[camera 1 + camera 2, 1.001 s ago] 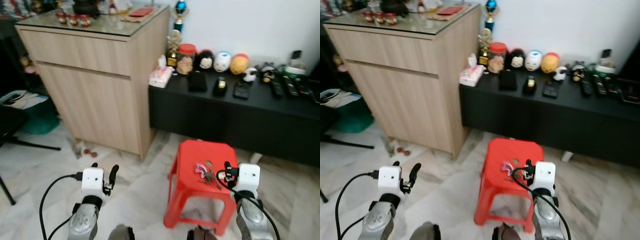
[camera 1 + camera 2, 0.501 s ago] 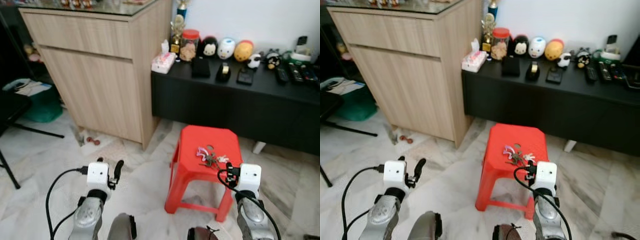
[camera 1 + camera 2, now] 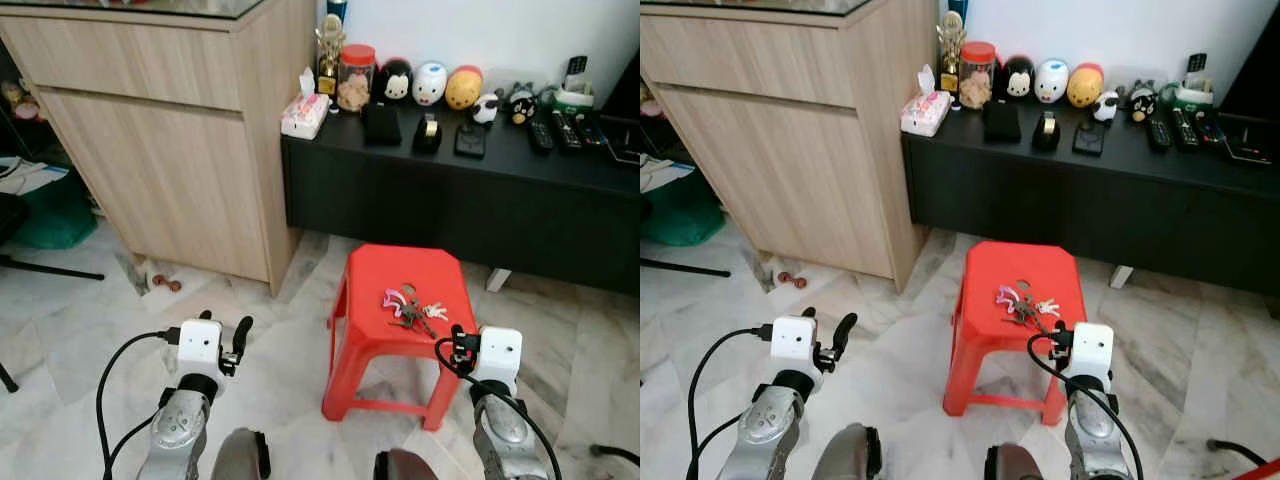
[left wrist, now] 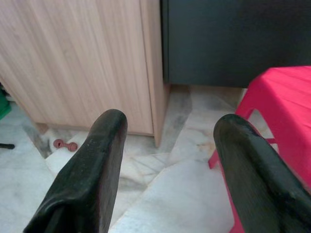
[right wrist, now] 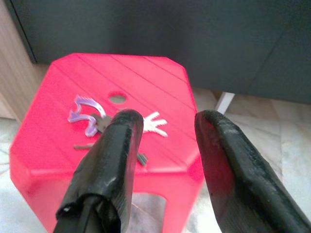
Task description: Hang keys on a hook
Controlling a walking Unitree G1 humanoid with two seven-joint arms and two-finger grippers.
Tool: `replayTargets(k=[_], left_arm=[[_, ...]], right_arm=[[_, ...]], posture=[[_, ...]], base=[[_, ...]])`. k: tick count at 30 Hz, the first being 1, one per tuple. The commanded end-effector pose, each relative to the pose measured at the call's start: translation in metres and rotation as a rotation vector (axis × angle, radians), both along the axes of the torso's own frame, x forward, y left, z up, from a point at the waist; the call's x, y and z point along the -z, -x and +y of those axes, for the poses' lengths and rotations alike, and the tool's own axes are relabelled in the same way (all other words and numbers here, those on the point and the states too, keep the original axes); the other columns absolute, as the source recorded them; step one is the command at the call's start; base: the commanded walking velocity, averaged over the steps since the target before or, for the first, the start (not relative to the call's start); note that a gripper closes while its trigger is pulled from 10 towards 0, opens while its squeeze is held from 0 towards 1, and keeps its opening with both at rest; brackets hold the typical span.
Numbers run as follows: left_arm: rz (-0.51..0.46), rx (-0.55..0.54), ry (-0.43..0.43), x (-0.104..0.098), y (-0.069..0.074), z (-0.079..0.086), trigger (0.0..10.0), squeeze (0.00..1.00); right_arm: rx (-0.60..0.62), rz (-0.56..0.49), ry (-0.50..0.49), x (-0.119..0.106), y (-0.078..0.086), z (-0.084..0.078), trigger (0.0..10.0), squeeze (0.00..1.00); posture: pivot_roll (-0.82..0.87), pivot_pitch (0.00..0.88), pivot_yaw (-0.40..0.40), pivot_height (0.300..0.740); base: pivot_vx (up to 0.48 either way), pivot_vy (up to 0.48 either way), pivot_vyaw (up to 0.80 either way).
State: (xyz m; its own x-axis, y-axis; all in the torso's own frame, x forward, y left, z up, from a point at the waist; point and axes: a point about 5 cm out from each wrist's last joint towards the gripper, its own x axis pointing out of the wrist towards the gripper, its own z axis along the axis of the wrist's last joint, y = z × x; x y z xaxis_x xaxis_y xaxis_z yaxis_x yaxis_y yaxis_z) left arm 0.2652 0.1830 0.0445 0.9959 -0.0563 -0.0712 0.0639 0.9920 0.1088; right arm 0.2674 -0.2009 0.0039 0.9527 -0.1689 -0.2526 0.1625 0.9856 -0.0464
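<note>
Keys (image 3: 410, 307): lain on the red stool (image 3: 375, 330), untouched.
Right gripper (image 5: 165, 160): held just short of the stool, jaws spread, nothing pinched.
Left gripper (image 4: 167, 160): jaws spread, idle over the floor.
Change: the stool is now seen nearer and more from above; approach judged nearly done, grasp next.
Hook: none made out.

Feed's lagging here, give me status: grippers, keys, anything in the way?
Right gripper open, just short of the stool. Left gripper open, idle over floor. Keys flat on stool top, untouched. Nothing between right gripper and keys.
</note>
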Motion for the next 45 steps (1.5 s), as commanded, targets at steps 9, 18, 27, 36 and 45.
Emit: replayTargets(k=[9, 18, 27, 36, 45], left_arm=[[0.004, 0.01, 0.011, -0.001, -0.003, -0.001, 10.0, 0.0], [0.005, 0.012, 0.001, -0.002, -0.003, -0.002, 10.0, 0.0], [0.013, 0.013, -0.005, -0.001, -0.004, -0.003, 10.0, 0.0], [0.014, 0.011, -0.006, 0.0, -0.004, -0.004, 10.0, 0.0], [0.004, 0.016, -0.007, -0.003, -0.005, -0.006, 10.0, 0.0]], right_arm=[[-0.004, 0.02, -0.011, 0.001, -0.003, 0.003, 10.0, 0.0], [-0.019, 0.047, -0.009, 0.004, -0.002, 0.005, 10.0, 0.0], [-0.108, 0.225, -0.105, 0.022, 0.001, 0.017, 10.0, 0.0], [-0.256, 0.426, -0.174, 0.037, 0.006, 0.03, 10.0, 0.0], [-0.209, 0.445, -0.22, 0.036, 0.001, 0.03, 10.0, 0.0]], posture=[[-0.06, 0.086, -0.038, 0.638], [-0.06, 0.086, -0.038, 0.638], [-0.07, 0.097, -0.037, 0.638], [-0.06, 0.107, -0.04, 0.638], [-0.05, 0.122, -0.043, 0.638]], base=[[0.359, 0.0, 0.0], [0.281, 0.0, 0.0], [0.0, 0.0, 0.0], [0.0, 0.0, 0.0], [0.0, 0.0, 0.0]])
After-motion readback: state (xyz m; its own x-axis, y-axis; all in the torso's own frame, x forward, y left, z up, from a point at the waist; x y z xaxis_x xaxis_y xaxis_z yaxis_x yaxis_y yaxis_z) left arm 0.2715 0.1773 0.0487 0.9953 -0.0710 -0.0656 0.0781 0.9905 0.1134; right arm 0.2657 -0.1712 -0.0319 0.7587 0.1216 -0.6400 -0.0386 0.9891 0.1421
